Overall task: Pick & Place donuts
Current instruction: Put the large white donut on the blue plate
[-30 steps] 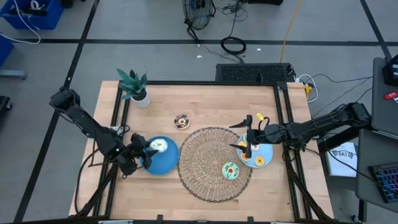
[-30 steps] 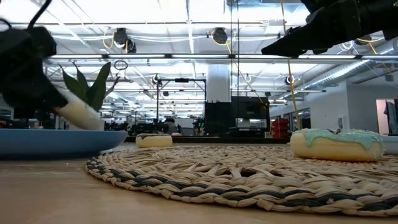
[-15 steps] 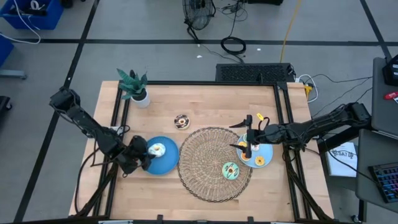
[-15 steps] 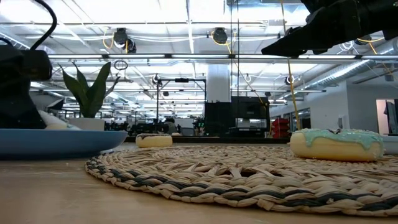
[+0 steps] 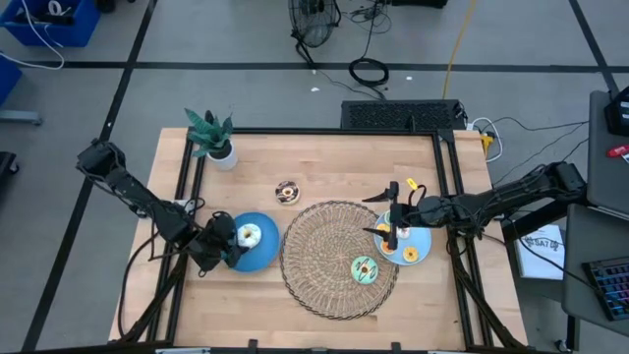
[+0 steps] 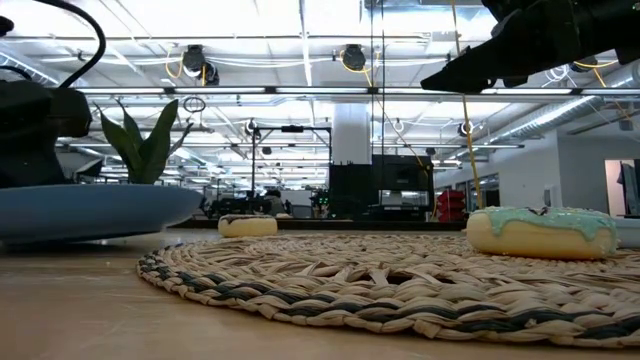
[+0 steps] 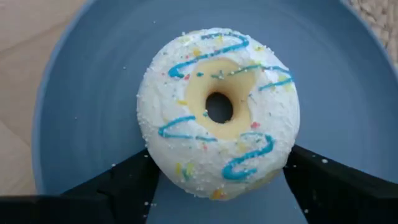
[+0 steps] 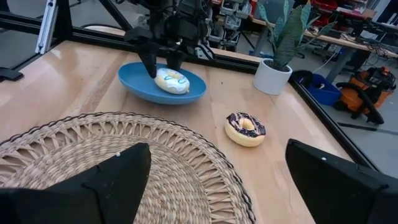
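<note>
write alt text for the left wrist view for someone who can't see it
A white-iced donut with blue squiggles and sprinkles lies flat on a blue plate, between the two dark fingers of the left gripper. Pale wooden table shows beyond the plate's rim.

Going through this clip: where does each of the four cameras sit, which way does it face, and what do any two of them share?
High: overhead, straight down; whole table, both arms.
Low: table height, level across the wicker mat; arm parts at top.
Left wrist: over the blue plate; left pincer fingers flank the white donut.
Right wrist: faces across the mat; right pincer open.
Shared: right wrist also shows that white donut.
</note>
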`<state>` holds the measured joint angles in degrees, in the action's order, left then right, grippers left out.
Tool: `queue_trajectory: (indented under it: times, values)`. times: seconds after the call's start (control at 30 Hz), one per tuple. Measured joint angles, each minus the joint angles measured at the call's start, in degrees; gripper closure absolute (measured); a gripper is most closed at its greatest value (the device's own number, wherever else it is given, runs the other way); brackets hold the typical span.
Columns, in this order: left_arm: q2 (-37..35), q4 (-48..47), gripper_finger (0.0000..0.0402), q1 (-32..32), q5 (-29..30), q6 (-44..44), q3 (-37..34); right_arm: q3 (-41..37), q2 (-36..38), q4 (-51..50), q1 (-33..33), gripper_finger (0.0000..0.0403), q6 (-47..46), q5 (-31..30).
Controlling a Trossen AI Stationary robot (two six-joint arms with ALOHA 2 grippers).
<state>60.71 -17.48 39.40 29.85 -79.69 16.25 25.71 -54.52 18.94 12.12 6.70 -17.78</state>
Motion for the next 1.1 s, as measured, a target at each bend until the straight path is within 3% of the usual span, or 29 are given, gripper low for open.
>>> queue_trajectory:
  times: [0.3, 0.53, 0.8, 0.97, 1.1]
  values:
    - [0.0, 4.0, 0.0019, 0.0, -0.1, 4.1, 0.0, 0.0, 0.0, 0.0, 0.0, 0.0046, 0.0, 0.0]
    - [-1.4, 14.2, 0.0019, 0.0, 0.1, 17.9, 0.0, 0.0, 0.0, 0.0, 0.0, 0.0046, 0.0, 0.0]
    - [-11.8, 19.3, 0.0027, 0.0, 0.2, 43.1, 2.8, 0.0, 0.0, 0.1, 0.0, 0.0046, -1.4, 0.1]
    - [-19.4, 16.4, 0.0019, 0.0, 1.3, 49.2, 2.8, 0.0, 0.0, 0.0, 0.0, 0.0046, -4.2, 0.1]
    - [-24.2, 12.8, 0.0017, 0.4, 6.6, 53.6, 2.8, 0.0, 0.0, -0.3, 0.0, 0.0046, -5.5, 0.1]
